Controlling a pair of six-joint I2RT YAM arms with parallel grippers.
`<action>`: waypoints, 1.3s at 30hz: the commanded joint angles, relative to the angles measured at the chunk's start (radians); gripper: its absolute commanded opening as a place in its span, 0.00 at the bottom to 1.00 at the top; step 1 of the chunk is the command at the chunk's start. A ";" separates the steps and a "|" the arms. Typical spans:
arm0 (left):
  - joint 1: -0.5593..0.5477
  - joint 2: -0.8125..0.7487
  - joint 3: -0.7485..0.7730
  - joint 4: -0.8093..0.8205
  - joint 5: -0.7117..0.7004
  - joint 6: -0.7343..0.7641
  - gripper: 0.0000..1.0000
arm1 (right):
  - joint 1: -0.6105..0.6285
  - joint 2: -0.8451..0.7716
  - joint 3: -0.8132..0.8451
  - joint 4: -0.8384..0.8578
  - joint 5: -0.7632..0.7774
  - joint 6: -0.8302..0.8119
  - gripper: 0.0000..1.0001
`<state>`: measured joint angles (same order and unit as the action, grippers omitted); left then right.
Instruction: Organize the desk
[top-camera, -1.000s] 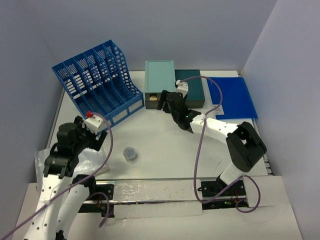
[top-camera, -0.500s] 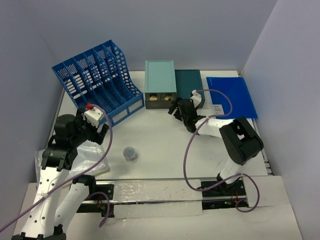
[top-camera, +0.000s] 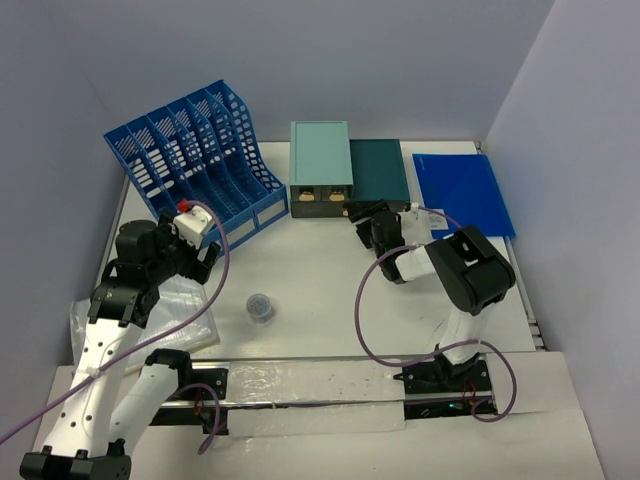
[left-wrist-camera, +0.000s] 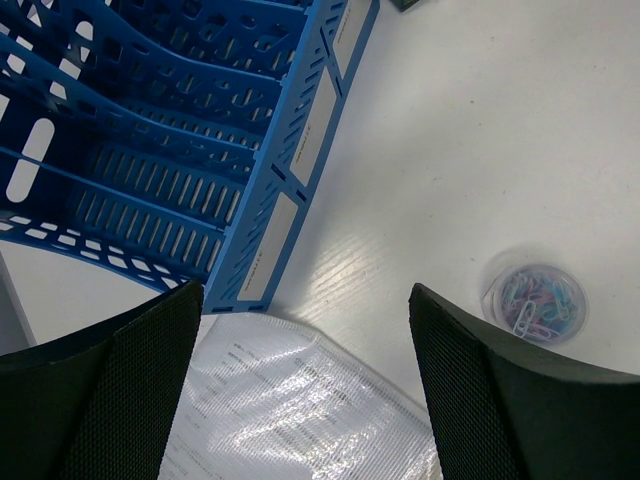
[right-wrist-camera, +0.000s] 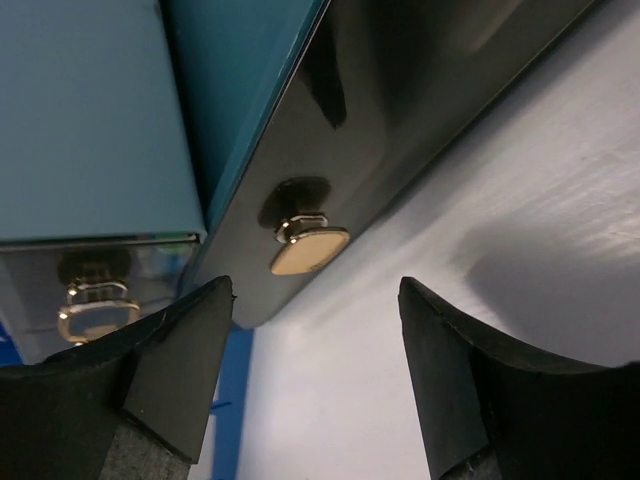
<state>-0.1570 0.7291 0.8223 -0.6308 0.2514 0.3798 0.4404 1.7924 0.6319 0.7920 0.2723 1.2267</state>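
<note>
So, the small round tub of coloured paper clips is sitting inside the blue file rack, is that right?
Not quite. The small round tub of coloured paper clips sits on the bare white desk, apart from the blue file rack, not inside it. The left wrist view shows this clearly.

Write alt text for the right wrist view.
The right gripper, jaws open and holding nothing, faces the gold knob on the front of the dark box. A light box with a second knob sits to its left, and the white desk lies to the right.
</note>
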 joint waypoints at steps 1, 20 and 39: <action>0.005 -0.007 0.035 0.055 0.032 0.013 0.90 | -0.002 0.045 0.004 0.164 0.041 0.113 0.73; 0.005 0.007 0.039 0.052 0.050 0.021 0.89 | 0.000 0.241 -0.016 0.468 0.078 0.269 0.58; 0.005 0.015 0.026 0.060 0.039 0.033 0.89 | -0.001 0.291 0.009 0.481 0.086 0.284 0.35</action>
<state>-0.1570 0.7475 0.8223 -0.6211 0.2737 0.4033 0.4404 2.0727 0.6247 1.2438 0.3210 1.5224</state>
